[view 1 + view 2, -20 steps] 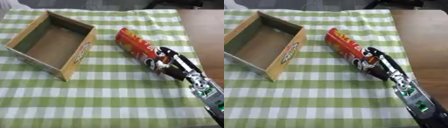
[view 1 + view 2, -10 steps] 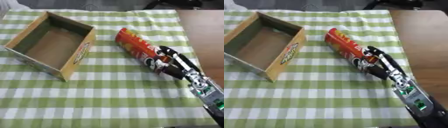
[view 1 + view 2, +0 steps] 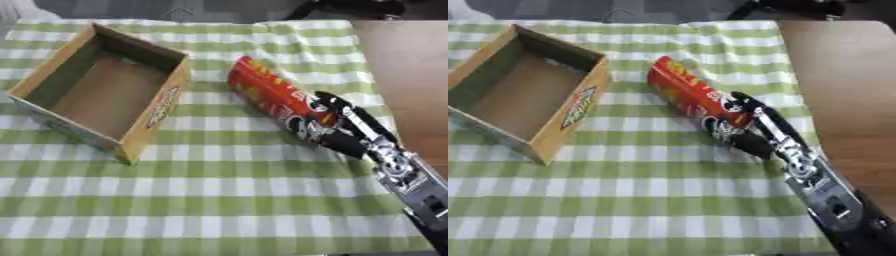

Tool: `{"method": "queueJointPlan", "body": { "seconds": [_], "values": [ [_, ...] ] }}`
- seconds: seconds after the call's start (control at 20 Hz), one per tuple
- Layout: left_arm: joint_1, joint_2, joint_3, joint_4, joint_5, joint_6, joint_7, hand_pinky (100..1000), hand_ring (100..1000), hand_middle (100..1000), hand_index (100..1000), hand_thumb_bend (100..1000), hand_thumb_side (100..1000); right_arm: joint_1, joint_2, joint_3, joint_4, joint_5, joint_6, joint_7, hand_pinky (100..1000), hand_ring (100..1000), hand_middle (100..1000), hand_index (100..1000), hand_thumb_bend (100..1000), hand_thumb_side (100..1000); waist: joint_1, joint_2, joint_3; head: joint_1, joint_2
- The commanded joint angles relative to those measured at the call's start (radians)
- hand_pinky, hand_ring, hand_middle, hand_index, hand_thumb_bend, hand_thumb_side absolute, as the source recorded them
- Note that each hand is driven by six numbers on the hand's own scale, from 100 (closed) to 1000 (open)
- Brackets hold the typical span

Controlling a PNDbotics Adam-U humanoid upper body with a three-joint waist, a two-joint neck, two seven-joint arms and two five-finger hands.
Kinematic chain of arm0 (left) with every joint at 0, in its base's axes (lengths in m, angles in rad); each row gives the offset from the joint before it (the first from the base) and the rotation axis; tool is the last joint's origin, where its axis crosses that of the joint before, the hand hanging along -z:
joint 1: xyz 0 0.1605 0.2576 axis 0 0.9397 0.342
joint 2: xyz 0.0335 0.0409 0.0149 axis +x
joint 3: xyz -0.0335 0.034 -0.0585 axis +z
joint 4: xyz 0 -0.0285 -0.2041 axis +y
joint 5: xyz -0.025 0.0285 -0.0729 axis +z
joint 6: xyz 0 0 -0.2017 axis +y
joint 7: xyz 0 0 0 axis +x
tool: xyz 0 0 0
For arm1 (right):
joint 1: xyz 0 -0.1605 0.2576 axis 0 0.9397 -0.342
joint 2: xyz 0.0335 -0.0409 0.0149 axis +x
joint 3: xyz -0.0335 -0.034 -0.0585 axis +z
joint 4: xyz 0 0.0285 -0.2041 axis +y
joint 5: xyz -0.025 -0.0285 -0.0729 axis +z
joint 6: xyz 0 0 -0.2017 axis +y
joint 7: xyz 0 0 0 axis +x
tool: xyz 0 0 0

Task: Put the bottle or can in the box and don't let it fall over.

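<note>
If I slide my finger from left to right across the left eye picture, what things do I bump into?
cardboard box → red can lying on its side → right hand, its fingers curled round the can's near end.

Two head-mounted views, stereo pair: both look obliquely down onto the green-and-white checked tablecloth (image 3: 219, 200). Shared field: open brown cardboard box (image 3: 105, 95) at left, bare brown wooden tabletop (image 3: 842, 90) at right. Right eye view offset slightly rightward.

Green checked cloth (image 3: 219, 200), brown table (image 3: 842, 75)
</note>
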Motion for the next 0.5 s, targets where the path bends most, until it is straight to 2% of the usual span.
{"method": "queueJointPlan", "body": {
  "seconds": [0.05,0.3,0.45,0.5],
  "values": [
    [-0.011,0.014,0.012,-0.021,0.001,-0.001,0.000,491,490,596,711,187,657,0.018,-0.002,0.029,0.011,0.005,0.016,0.018,422,891,874,1000,100,564,0.007,-0.005,0.002,0.000,-0.007],
    [-0.012,0.014,0.012,-0.021,0.001,-0.001,0.000,493,490,595,709,185,657,0.028,-0.007,0.033,-0.007,0.019,0.031,0.026,425,890,874,1000,100,504,0.006,-0.006,0.000,0.000,-0.007],
    [-0.011,0.014,0.013,-0.021,0.001,-0.002,0.001,494,491,594,708,184,657,0.030,-0.013,0.033,-0.019,0.039,0.047,0.027,445,893,872,1000,100,432,0.005,-0.007,-0.001,0.000,-0.007],
    [-0.011,0.014,0.013,-0.021,0.002,-0.002,0.001,494,490,593,707,183,656,0.031,-0.015,0.033,-0.023,0.047,0.052,0.030,446,890,872,1000,100,371,0.005,-0.007,-0.001,0.001,-0.008]
  ]
}}
